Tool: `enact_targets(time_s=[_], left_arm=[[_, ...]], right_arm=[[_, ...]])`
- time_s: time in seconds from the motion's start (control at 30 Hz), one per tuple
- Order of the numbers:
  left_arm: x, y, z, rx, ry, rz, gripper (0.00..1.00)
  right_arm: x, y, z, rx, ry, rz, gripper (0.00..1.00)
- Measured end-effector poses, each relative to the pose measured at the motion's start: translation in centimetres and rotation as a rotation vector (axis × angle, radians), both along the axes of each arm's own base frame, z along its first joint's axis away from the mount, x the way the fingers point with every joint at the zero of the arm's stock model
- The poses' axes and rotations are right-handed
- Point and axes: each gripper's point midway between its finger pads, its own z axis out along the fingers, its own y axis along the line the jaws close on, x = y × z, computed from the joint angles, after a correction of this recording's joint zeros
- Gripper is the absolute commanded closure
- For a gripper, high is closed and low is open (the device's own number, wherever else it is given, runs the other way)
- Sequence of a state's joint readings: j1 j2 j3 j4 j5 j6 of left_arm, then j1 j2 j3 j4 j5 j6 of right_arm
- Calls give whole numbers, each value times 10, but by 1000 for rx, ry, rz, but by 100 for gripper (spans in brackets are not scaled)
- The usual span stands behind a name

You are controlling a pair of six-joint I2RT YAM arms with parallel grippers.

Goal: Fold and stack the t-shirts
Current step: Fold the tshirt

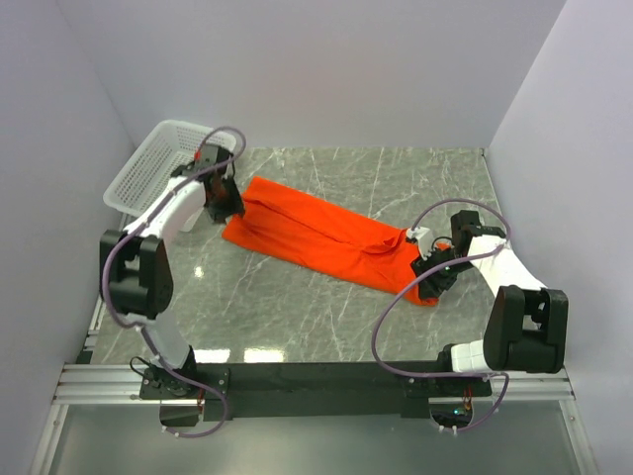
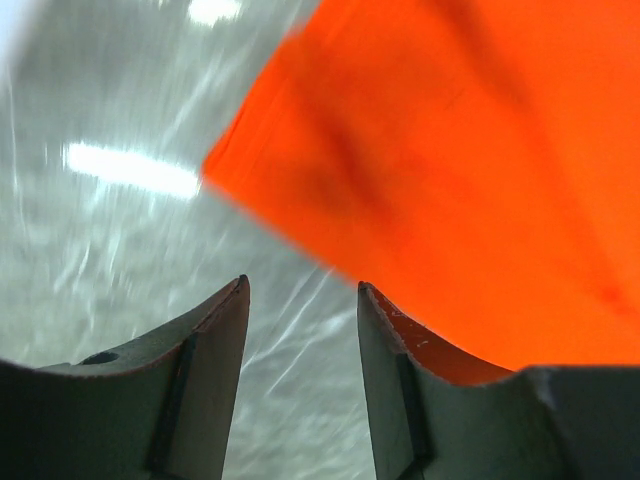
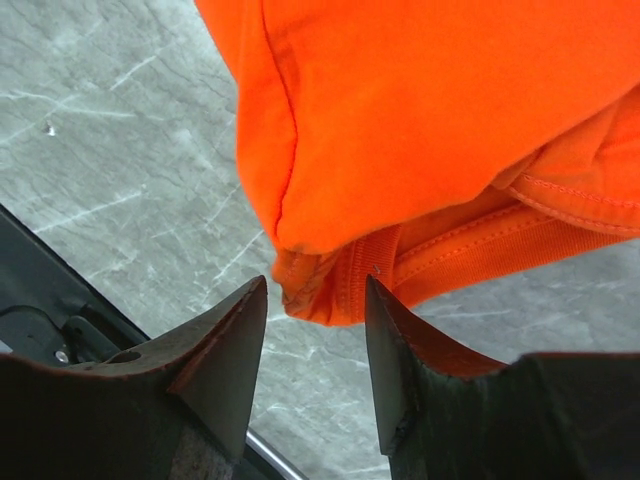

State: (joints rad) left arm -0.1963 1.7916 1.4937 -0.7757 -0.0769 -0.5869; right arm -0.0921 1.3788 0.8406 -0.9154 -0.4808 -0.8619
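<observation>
While ungripped, t-shirt (image 1: 316, 236) (between end effectors (image 1: 226, 206) (image 1: 432, 269))

The left arm (image 1: 173, 213), at the left of the top view, and the right arm (image 1: 504, 262), at the right, are each wearing smooth white shells over their links and boxy black housings at the joints. A lilac-grey cable (image 1: 229, 130) is looping along the left arm, and a matching cable (image 1: 376, 336) is curling beside the right. In the wrist views, the left gripper (image 2: 300, 290) and the right gripper (image 3: 315, 285) are showing dark grey, wedge-shaped fingers tapering to blunt tips, with a small round hole (image 2: 100, 357) marking one.
</observation>
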Motion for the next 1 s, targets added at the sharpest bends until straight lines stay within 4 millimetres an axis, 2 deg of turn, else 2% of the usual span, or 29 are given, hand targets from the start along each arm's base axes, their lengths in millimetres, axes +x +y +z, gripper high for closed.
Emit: enact_targets(time_s=[0.1, 0.23, 0.53, 0.8, 0.9, 1.0], left_arm=[[-35, 7, -24, -11, 60, 3, 49], [-53, 16, -54, -18, 129, 28, 50], [-23, 11, -69, -47, 104, 51, 54], [-17, 13, -85, -25, 134, 67, 60], [-19, 16, -94, -8, 152, 77, 63], [-16, 19, -98, 10, 163, 90, 76]], right_arm=[[0, 2, 1, 12, 0, 3, 51], [-1, 5, 0, 28, 6, 6, 53], [-1, 6, -3, 35, 21, 2, 56], [0, 6, -3, 37, 19, -1, 57], [0, 7, -3, 39, 21, -1, 57], [-1, 7, -4, 43, 27, 0, 59]])
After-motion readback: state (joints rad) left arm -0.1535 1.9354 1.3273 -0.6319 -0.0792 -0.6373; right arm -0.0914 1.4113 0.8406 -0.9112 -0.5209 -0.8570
